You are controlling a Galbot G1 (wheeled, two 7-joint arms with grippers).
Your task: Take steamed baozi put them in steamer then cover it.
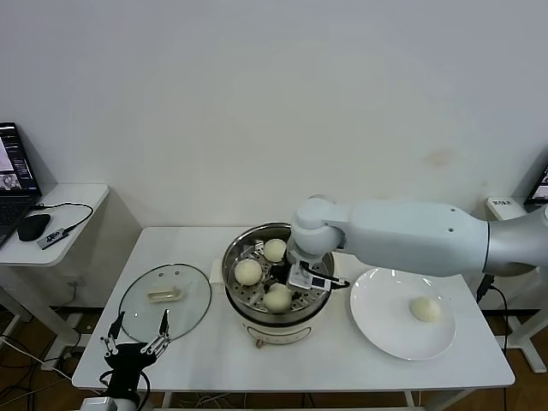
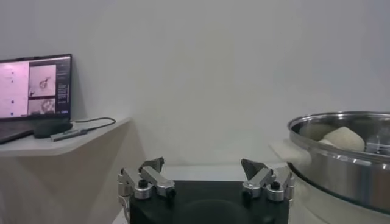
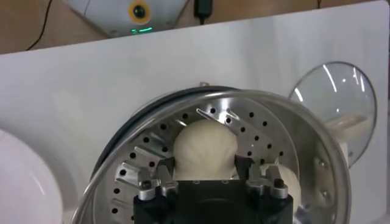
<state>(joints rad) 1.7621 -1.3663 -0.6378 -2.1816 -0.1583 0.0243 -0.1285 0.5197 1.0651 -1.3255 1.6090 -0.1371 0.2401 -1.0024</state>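
Inside the steamer (image 1: 276,282), the right gripper (image 1: 291,272) is letting go of bun number three.

Three buns sit on the holed tray: one at the back (image 1: 275,249), one on the robot's left (image 1: 248,271), and the front one (image 1: 277,297), which the wrist view shows resting on the tray between the fingers (image 3: 163,170). The jaws look parted on either side of it, just beside it rather than clamped, so I read it as released. One bun (image 1: 425,308) waits on the white plate (image 1: 381,330) on the robot's right. Next job, I'd say: lift clear, fetch that last bun, then put on the glass lid (image 1: 165,300). The left gripper (image 1: 135,336) hangs wide open and empty by the table's (image 1: 342,364) front edge, near the lid.
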